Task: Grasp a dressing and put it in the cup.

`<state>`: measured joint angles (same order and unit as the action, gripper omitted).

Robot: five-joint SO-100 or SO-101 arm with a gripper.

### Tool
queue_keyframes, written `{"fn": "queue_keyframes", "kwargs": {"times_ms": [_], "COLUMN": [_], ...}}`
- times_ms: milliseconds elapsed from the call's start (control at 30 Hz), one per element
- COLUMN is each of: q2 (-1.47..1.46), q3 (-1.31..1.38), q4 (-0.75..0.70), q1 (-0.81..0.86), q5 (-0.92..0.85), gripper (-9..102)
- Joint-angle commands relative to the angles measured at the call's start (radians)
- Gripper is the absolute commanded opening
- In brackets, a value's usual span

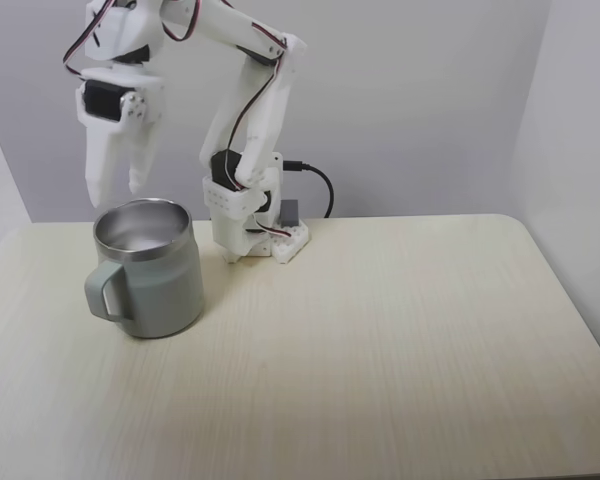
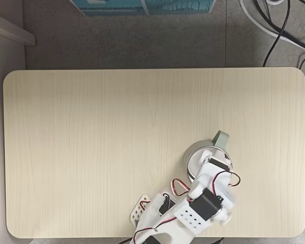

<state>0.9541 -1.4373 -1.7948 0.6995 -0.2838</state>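
- Dressing: no small white wad can be made out on the bench [image 1: 380,340] in either fixed view, and nothing is seen between the fingers, so it is judged either to lie already inside the cup or to be hidden; which of the two cannot be told.
- Cup [image 1: 152,280]: it stands upright on the bench near the arm's base [image 1: 265,235], with its loop handle [image 1: 105,292] turned toward the camera in a fixed view. Its steel interior [image 1: 140,228] is partly visible there, and no white object is made out in that part; the bottom is hidden by the near wall.
- Tool [image 1: 117,187]: it hangs directly above the cup's mouth, fingertips pointing down and just clear of the rim. The two fingers are seen apart, with a gap and nothing held.
- Relation from above: in the other fixed view the tool [image 2: 209,161] covers most of the cup's opening [image 2: 192,155], so the contents are screened.
- Judgement: the drop into the cup appears done or nearly so.
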Motion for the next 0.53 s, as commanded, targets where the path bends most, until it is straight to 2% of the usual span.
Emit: {"fn": "queue_keyframes", "kwargs": {"times_ms": [0,500], "q2": [-0.012,0.009], "q3": [-0.002,0.046], "q4": [-0.012,0.037], "q1": [0.008,-0.035], "q5": [0.002,0.009], "gripper": [23,22]}}
